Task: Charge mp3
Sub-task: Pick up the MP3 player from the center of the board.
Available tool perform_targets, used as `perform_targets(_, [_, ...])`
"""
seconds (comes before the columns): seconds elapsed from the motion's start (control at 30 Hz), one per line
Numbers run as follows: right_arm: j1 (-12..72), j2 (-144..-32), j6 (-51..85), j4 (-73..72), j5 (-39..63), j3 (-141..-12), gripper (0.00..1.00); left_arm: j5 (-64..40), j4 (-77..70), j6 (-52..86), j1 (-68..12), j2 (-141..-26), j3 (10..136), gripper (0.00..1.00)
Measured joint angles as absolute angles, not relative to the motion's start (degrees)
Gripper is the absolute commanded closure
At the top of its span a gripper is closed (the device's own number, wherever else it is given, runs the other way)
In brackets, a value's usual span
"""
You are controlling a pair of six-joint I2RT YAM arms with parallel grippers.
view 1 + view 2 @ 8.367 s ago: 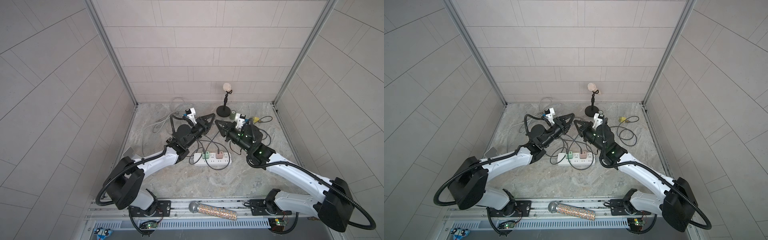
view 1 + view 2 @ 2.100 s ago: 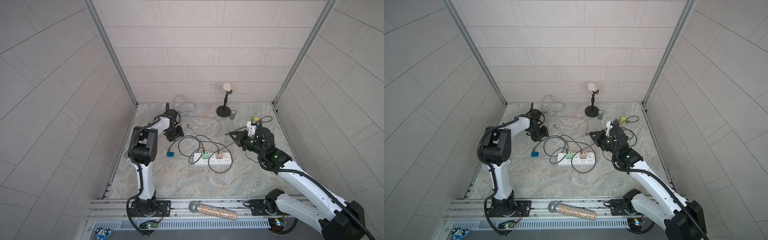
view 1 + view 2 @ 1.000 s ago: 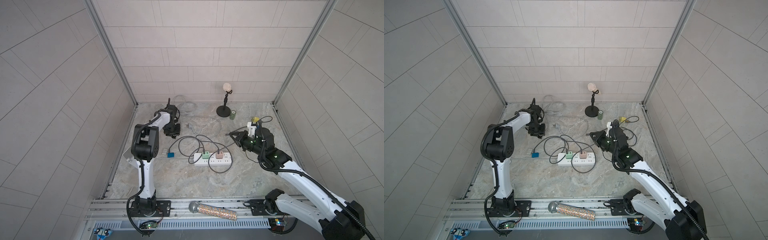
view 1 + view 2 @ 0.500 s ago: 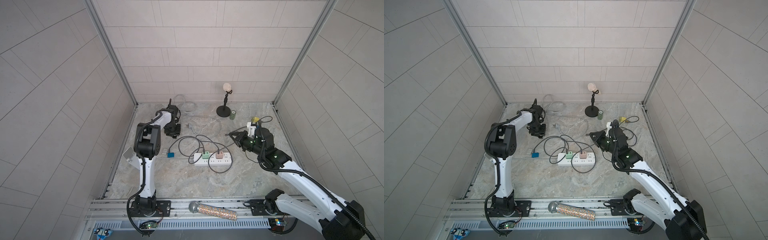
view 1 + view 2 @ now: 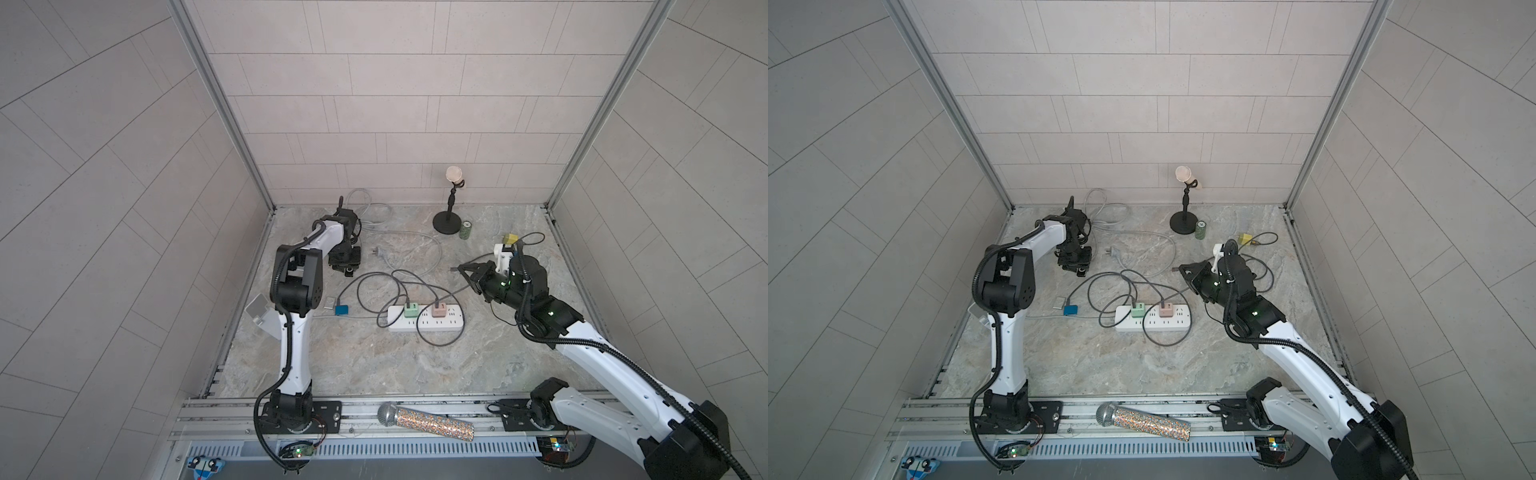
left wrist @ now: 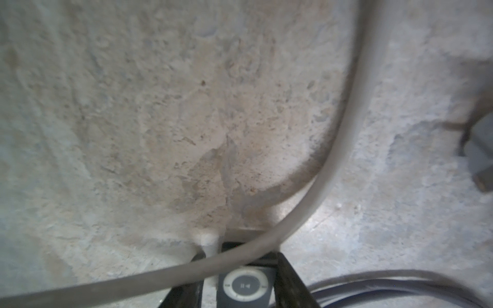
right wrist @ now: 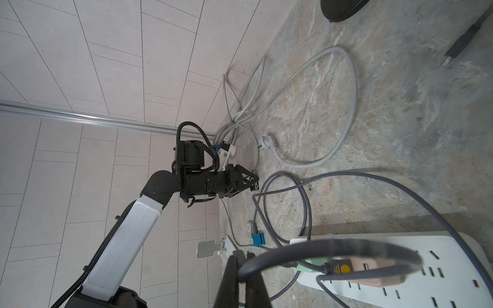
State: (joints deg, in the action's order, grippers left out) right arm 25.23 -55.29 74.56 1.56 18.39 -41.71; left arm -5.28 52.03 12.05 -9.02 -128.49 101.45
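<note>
left wrist: left gripper (image 6: 238, 256) around mp3 (image 6: 245, 287)

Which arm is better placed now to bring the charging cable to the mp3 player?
Right: the right gripper is shut on the dark cable, while the left gripper straddles the mp3 player.

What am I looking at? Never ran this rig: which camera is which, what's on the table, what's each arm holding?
Two white robot arms work over a stone-patterned table. Both top views look down on everything; each wrist view looks forward from one arm's tip. The left fingers flank a grey mp3 player crossed by a light grey cord; a firm grip isn't certain. The right fingers are shut on a dark grey cable leading to the power strip. A microphone stand stands behind; a glittery microphone lies on the front rail.
</note>
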Motion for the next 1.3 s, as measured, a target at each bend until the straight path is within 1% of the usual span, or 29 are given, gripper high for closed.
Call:
perform_targets(0.23, [25.23,-55.31,74.56,1.54,18.39,-41.71,1.00,-5.26,52.18,12.34,-9.02,-128.60,101.60,0.61])
perform_targets(0.5, [25.23,-55.55,74.54,1.54,18.41,-41.71,1.00,-5.89,51.62,12.62,-9.02,-128.35,101.19,0.79])
perform_targets(0.6, [25.32,-55.55,74.22,1.52,18.41,-41.71,1.00,-6.46,49.91,12.60,-9.02,-127.20,99.35,0.82])
perform_targets(0.7, [26.09,-55.55,72.95,1.52,18.41,-41.76,1.00,-9.06,46.52,12.62,-8.95,-124.11,94.91,0.86])
perform_targets(0.83, [28.38,-56.21,69.38,1.56,18.61,-43.48,1.00,-15.38,42.24,13.76,-9.02,-115.61,86.39,0.88])
perform_targets(0.97, [31.94,-60.31,64.31,1.72,19.22,-49.65,1.00,-23.59,37.21,17.10,-9.02,-100.53,76.93,0.88])
perform_targets(1.07, [35.27,-64.79,60.05,2.39,19.46,-55.55,1.00,-29.02,33.28,20.36,-9.10,-90.13,72.07,0.88])
perform_targets(1.17, [38.70,-69.84,55.75,3.79,19.31,-61.41,1.00,-33.21,29.82,24.01,-9.17,-83.15,68.82,0.89])
perform_targets(1.3, [42.19,-75.24,50.65,5.45,18.37,-66.65,1.00,-37.58,26.04,28.95,-9.87,-77.41,65.80,0.91])
